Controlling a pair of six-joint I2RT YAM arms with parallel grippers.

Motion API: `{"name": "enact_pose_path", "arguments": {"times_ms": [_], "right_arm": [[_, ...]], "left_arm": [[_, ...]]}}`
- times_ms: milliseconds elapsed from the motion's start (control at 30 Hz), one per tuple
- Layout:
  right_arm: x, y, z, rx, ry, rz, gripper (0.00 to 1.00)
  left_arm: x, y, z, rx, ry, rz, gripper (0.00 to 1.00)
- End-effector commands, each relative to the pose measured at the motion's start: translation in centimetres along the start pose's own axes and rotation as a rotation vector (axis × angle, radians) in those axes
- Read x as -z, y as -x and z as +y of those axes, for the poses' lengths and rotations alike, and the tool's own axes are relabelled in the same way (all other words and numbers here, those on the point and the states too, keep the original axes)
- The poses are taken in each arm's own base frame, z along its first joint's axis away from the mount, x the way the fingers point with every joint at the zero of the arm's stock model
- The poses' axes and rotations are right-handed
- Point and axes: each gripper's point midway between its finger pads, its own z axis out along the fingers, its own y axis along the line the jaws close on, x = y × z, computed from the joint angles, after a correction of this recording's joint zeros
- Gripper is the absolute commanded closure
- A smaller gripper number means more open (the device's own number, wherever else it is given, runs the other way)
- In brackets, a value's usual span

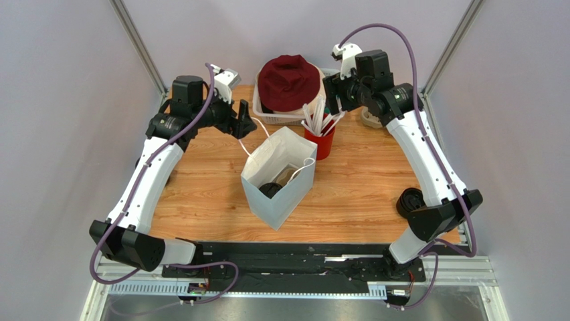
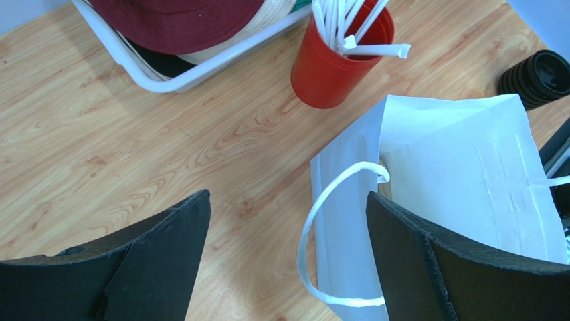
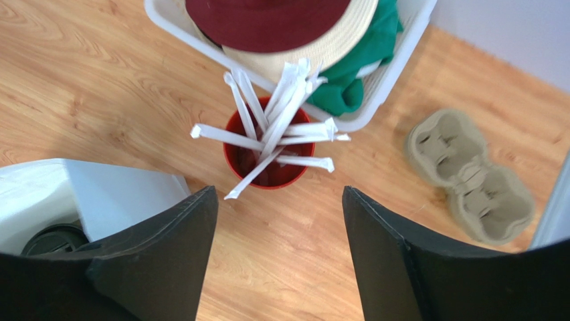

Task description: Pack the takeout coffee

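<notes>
Coffee [image 1: 271,190] sat in bag [image 1: 277,177] | left end effector [image 2: 288,200] and right end effector [image 3: 279,194] were wide, empty | risk: left might snag handle [image 2: 302,244], tipping bag.

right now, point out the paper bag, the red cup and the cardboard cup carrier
paper bag [image 1: 292,196]: top external view, on its outer side wall
red cup [image 2: 328,77]: left wrist view, on its outer side
cardboard cup carrier [image 3: 471,177]: right wrist view, on the ridge between its wells

Left arm [image 1: 150,175] and right arm [image 1: 428,157] are wearing white shells over black joints, purple cables [image 1: 374,25] trailing along; fingers [image 2: 154,267] are looking matte black, perhaps rubber.
</notes>
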Motion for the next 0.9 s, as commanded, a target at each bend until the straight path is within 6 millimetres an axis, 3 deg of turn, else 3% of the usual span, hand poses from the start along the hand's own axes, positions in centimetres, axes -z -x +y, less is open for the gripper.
{"name": "enact_pose_path", "arguments": {"times_ms": [0, 300, 600, 867], "right_arm": [[-2.0, -2.1, -0.8, -0.082, 0.028, 0.017, 0.29], [-6.3, -5.8, -5.0, -0.201, -0.006, 0.076, 0.40], [-10.4, -9.4, -3.7, -0.293, 0.070, 0.176, 0.48], [-11.6, -10.6, -3.7, -0.303, 0.074, 0.205, 0.58]], "left_arm": [[1.5, 1.6, -0.9, -0.036, -0.017, -0.061, 0.05], [2.2, 1.4, -1.1, -0.058, -0.006, -0.084, 0.04], [2.4, 1.1, -1.3, -0.068, -0.009, -0.092, 0.03], [2.1, 0.8, -1.4, -0.063, -0.022, -0.087, 0.02]]}}
